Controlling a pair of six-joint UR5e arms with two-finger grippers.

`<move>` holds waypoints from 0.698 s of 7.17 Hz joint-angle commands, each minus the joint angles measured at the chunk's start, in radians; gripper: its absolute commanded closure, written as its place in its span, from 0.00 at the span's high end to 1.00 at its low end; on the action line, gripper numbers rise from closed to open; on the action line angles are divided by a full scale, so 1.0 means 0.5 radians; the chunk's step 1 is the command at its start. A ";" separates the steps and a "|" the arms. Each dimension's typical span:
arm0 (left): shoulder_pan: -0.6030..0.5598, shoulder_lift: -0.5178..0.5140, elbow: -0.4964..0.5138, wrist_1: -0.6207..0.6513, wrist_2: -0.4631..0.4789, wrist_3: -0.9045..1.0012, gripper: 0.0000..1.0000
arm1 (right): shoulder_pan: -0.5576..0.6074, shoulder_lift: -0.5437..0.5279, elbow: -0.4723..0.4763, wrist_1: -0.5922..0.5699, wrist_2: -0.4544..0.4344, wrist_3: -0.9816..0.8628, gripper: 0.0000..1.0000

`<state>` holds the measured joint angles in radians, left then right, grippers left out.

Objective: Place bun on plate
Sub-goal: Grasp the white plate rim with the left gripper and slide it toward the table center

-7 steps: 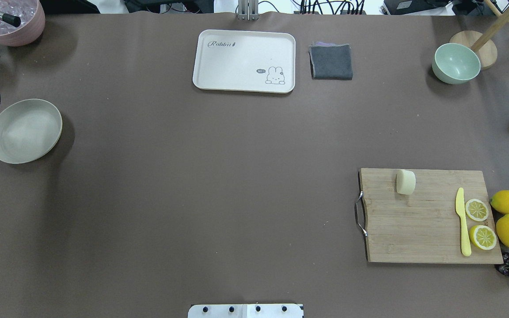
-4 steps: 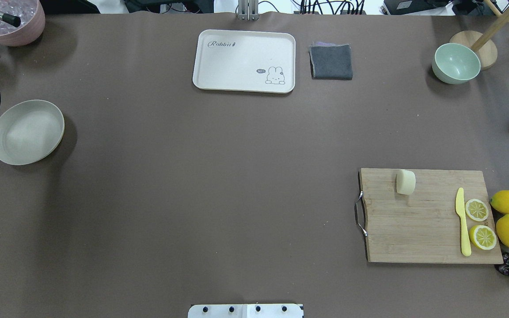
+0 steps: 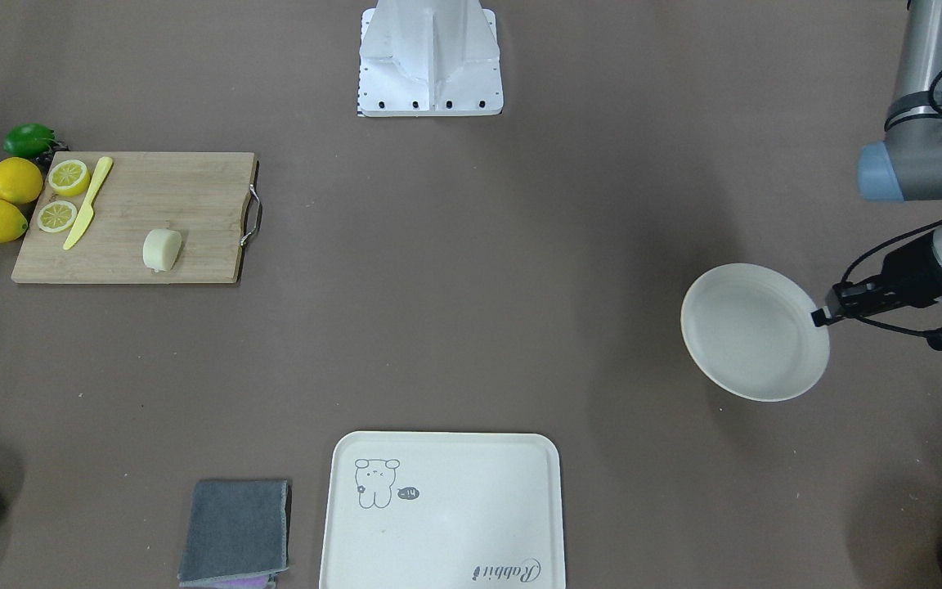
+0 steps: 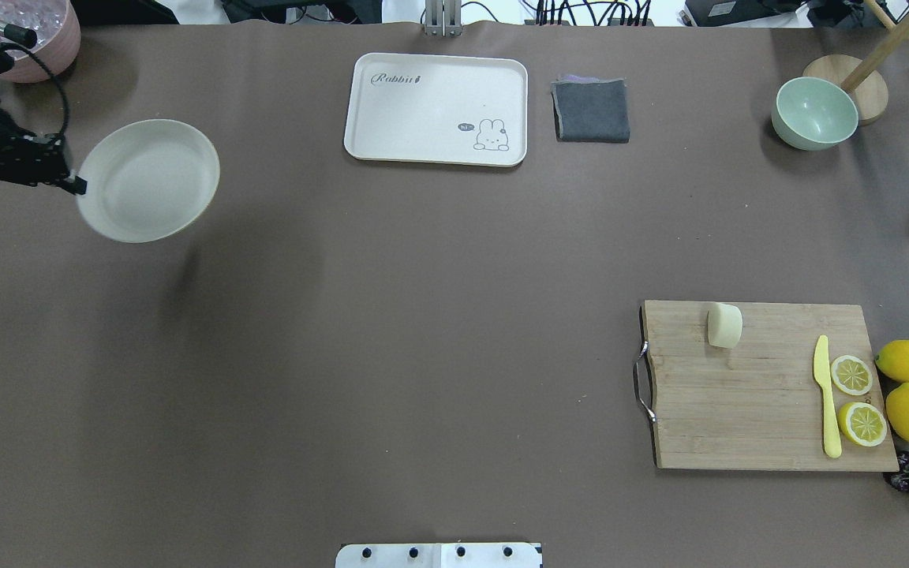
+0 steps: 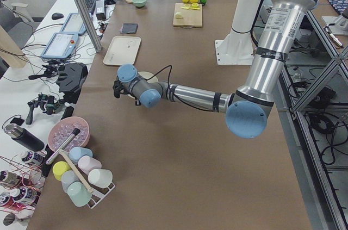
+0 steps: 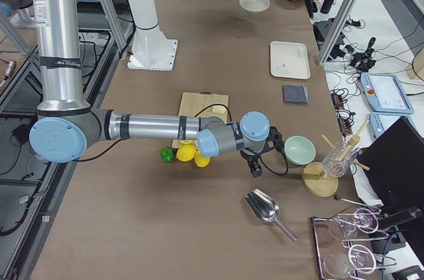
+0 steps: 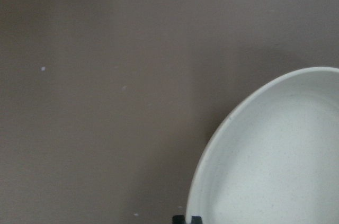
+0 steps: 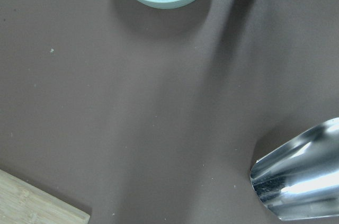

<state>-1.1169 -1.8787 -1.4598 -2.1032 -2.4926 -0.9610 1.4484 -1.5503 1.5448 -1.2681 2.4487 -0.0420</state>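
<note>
I read the left gripper (image 4: 76, 186) pinching the plate (image 4: 147, 180) by its rim, clear of the worktop (image 4: 423, 331), near its far left corner. The bun (image 4: 724, 325) lies at the cutting board's (image 4: 762, 402) far edge. Right gripper (image 6: 256, 169): I cannot tell its state.

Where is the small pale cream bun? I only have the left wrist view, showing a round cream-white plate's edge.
Observer: The small pale cream bun lies on the wooden cutting board, on the robot's right side.
Operator: Is the plate resting on the table?
Observer: The round cream-white plate looks raised; the left gripper pinches its rim.
Operator: And the right gripper?
Observer: The right gripper hangs near the mint-green bowl; open or shut, I cannot tell.
</note>
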 commanded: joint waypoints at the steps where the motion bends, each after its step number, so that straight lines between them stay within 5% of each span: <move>1: 0.440 -0.272 -0.142 -0.003 0.326 -0.711 0.00 | -0.092 0.002 0.143 -0.001 0.005 0.166 1.00; 3: 0.815 -0.451 -0.118 0.000 0.682 -0.961 0.00 | -0.328 0.008 0.385 -0.001 -0.022 0.667 1.00; 5: 0.966 -0.577 -0.041 -0.021 0.843 -1.020 0.00 | -0.424 0.054 0.441 -0.001 -0.029 0.753 1.00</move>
<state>-0.6865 -2.1297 -1.4970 -2.1071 -2.1284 -1.4491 1.2685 -1.5357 1.7445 -1.2686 2.4365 0.3015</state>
